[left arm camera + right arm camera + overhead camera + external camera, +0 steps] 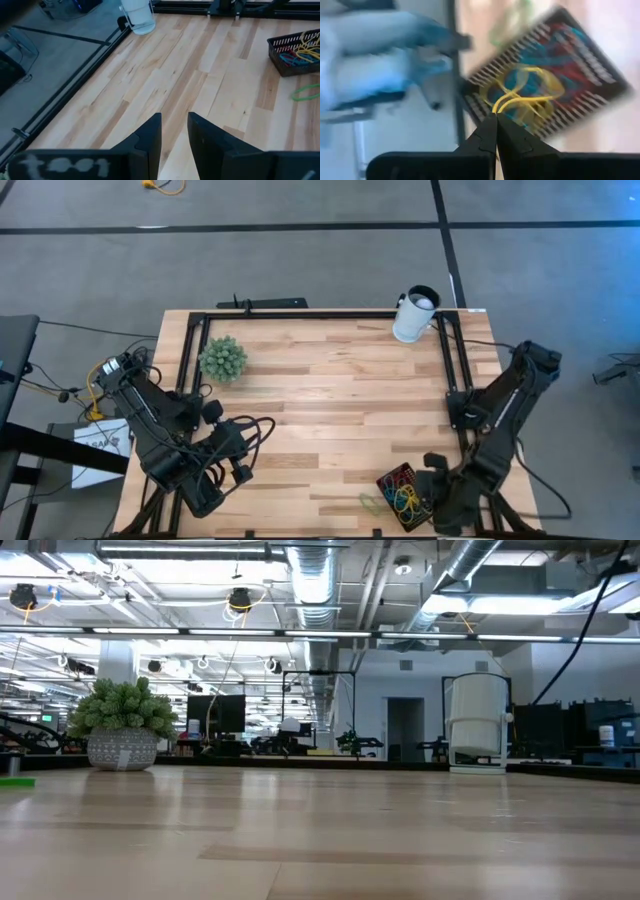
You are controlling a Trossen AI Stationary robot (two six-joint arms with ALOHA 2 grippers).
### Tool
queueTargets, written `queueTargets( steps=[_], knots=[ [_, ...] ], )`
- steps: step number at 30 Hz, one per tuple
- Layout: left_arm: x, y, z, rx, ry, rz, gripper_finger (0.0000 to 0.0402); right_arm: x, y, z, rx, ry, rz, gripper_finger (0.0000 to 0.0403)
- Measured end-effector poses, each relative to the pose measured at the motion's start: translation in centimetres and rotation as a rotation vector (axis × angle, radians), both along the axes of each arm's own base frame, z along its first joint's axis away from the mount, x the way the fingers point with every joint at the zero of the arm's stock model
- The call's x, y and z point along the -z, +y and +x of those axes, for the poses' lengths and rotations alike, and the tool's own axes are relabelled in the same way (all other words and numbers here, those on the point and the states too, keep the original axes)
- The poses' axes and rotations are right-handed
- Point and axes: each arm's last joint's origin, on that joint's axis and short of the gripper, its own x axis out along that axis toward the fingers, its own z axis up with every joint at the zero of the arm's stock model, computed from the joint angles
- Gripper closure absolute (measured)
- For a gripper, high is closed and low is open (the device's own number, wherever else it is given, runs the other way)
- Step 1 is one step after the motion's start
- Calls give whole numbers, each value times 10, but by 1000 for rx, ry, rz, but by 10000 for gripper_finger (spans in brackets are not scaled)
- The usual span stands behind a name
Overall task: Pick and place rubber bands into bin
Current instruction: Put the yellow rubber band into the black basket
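I hold my right end effector [496, 116] pinched on a yellow rubber band over the shallow black ribbed bin [388, 480] at the desk's near right, ready to drop it among the coloured rubber bands [404, 496]. A thin green rubber loop [306, 91] lies just outside. My left end effector [174, 131] waits near left, fingers slightly apart.

Premises: an open-plan industrial robotics laboratory. Exposed silver ventilation ducts [318, 585] and long strip lights [200, 633] run across the unfinished ceiling. Rows of dark workstations with monitors [225, 715] stand behind. A pale wooden plank surface [320, 410] in a black metal frame [190, 350] stands on grey concrete [300, 260].
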Motion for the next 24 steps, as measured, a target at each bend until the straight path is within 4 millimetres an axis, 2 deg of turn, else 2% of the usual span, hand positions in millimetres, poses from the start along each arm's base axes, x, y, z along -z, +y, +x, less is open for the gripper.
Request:
queueTargets(
  steps=[4,13,18,24],
  knots=[
    [0,0,0,0,-1,-1,317,12,4,6,-87,-93,101,403],
    [0,0,0,-3,-4,-5,317,52,6,6,-111,-1,1,403],
    [0,0,0,-4,-8,-11,317,62,5,12,-92,31,-32,399],
    [0,-1,1,-6,-11,-15,317,67,-4,23,-18,94,-30,376]
  ],
)
